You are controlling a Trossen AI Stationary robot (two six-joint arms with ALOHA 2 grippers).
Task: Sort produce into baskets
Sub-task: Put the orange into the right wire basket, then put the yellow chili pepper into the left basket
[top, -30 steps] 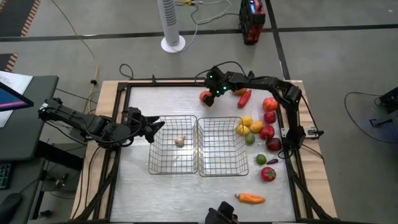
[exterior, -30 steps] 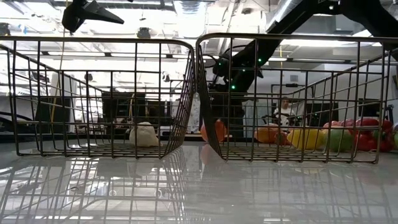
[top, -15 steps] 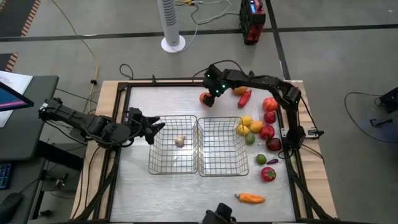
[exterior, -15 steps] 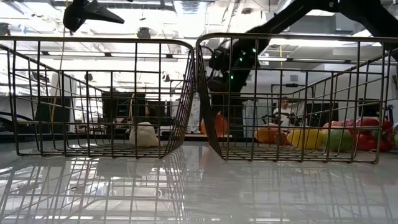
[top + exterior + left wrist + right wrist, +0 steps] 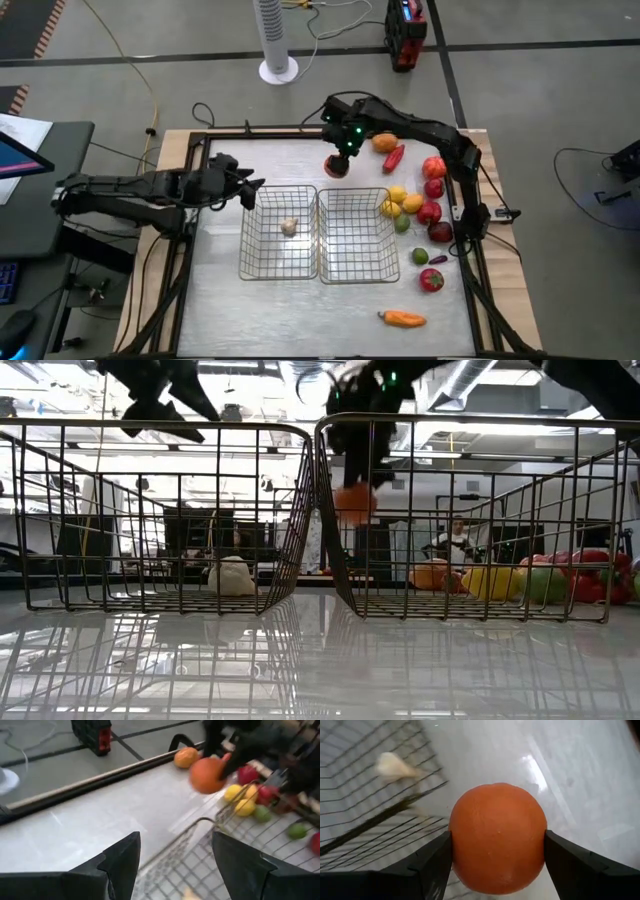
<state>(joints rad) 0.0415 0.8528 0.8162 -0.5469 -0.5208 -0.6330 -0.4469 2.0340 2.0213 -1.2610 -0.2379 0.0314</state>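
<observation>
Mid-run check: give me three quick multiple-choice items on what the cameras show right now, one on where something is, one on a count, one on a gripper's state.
1. Where is the whitish bulb?
A. In the left basket
B. In the right basket
C. On the bare table

2. How many pieces of produce lie inside the right basket?
A. Three
B. One
C. None

3. What is the right gripper doing?
A. Hanging open and empty
B. Shut on an orange fruit, lifted off the table
C. Pressing a green fruit into a basket

Answers:
1. A: in the high view the whitish bulb sits alone inside the left basket.
2. C: the right basket shows only bare wire.
3. B: in the right wrist view the orange fruit sits between both fingers of the right gripper, and the low view shows it hanging above the table.
</observation>
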